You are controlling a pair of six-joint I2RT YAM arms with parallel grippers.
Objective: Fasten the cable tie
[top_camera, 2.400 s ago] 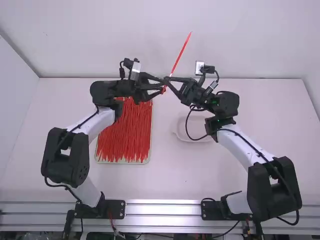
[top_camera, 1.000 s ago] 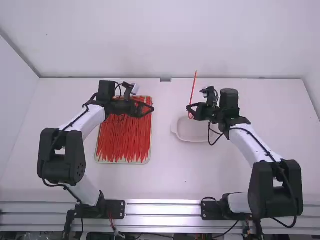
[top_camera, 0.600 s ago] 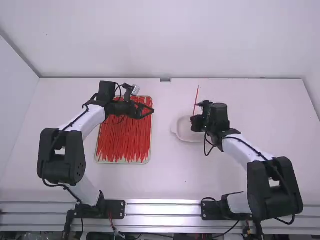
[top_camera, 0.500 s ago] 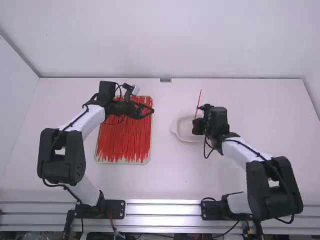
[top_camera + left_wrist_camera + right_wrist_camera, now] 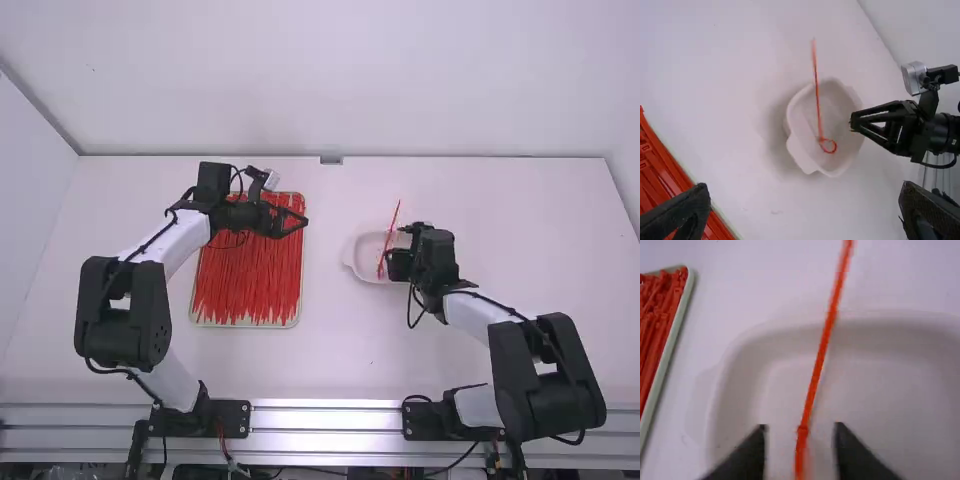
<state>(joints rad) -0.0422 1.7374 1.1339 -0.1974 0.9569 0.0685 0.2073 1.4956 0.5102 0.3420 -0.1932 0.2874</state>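
Looped red cable tie [image 5: 816, 95] leaning in white bowl [image 5: 799, 107]; right jaws slightly open just beside it; left jaws gaping wide over tray [image 5: 245, 325].

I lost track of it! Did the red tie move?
Yes. The tie came down and right, from above the tray into the bowl.

The red cable tie [image 5: 816, 95] is fastened, one end closed into a small round loop with a long, straight tail running from it. The loop lies inside the white bowl [image 5: 792, 145]. The tail slants across the bowl's rim, its tip beyond it.
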